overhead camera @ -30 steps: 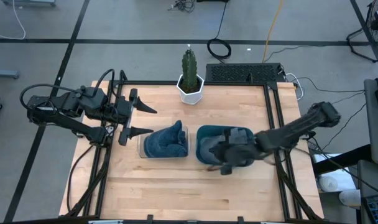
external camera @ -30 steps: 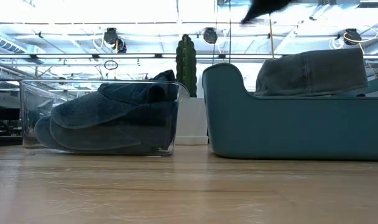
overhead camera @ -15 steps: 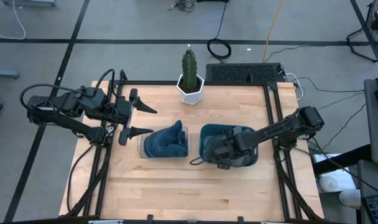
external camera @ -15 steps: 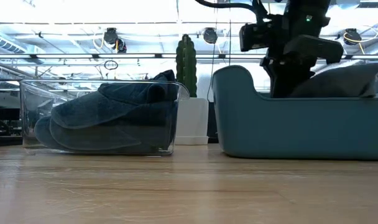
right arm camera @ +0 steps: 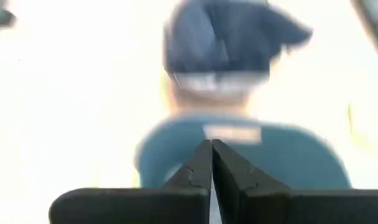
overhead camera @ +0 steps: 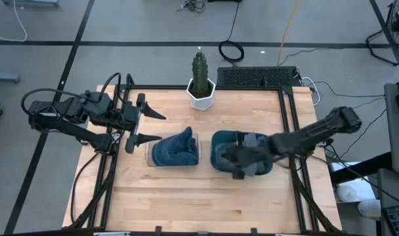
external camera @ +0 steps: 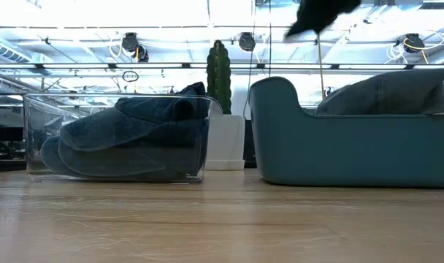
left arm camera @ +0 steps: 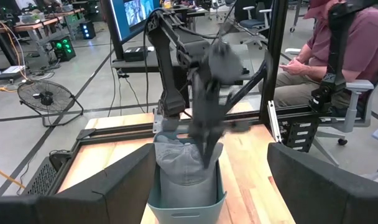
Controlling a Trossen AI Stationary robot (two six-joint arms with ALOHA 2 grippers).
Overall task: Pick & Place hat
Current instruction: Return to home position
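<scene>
Gray cap (external camera: 386,91) lies in blue bin (external camera: 339,146), beneath the closed right claw (right arm camera: 211,146).

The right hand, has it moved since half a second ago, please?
Yes: in the low view the right hand has risen from inside the blue bin to well above its rim.

Table (overhead camera: 186,203): pot (overhead camera: 201,94) at upper centre. Below it, mid-frame, left bin (overhead camera: 149,153) holds caps (overhead camera: 176,147); right bin (external camera: 353,150), just beside it, holds one cap (external camera: 386,91). Left gripper (overhead camera: 163,127) lies left of left bin, apart. Right gripper (right arm camera: 211,144) is above right bin.
</scene>
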